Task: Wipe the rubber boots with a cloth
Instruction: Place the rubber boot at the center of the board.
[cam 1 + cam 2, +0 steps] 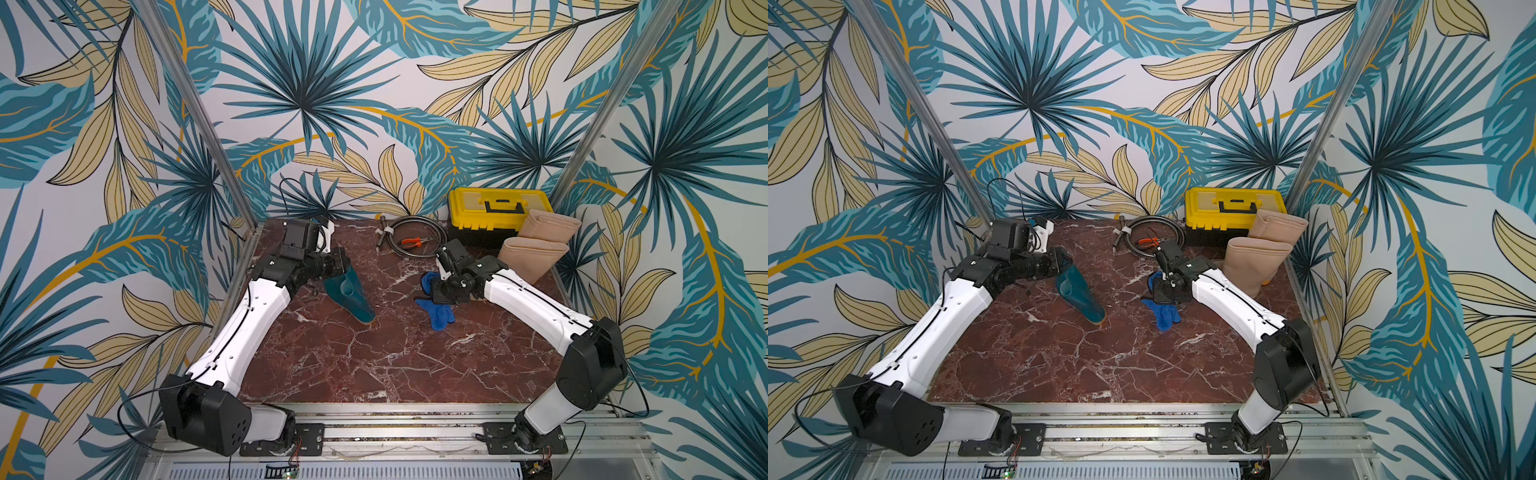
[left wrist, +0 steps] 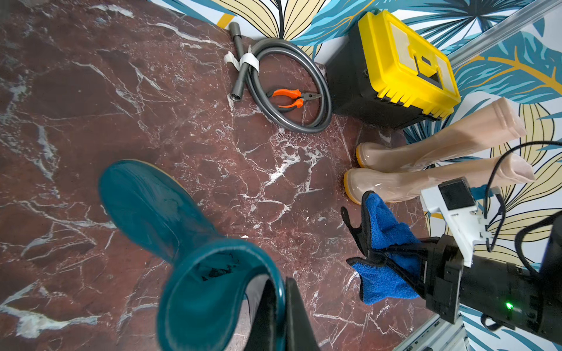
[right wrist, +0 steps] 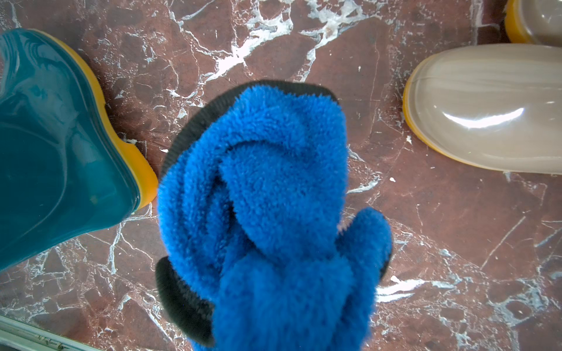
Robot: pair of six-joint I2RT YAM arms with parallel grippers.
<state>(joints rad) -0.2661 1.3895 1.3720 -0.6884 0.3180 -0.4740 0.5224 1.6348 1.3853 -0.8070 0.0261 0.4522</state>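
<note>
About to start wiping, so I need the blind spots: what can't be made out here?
- Left fingers on the teal boot: cut off by the left wrist view's edge.
- Right fingers: mostly buried in the cloth.
- Tan boots: feet hidden behind the right arm in a top view.

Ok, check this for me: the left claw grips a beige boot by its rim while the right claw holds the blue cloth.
Wrong boot. The left claw grips the dark teal boot by its rim, as the left wrist view shows; both beige boots stand free beside the yellow toolbox. The right claw does hold the blue cloth.
</note>
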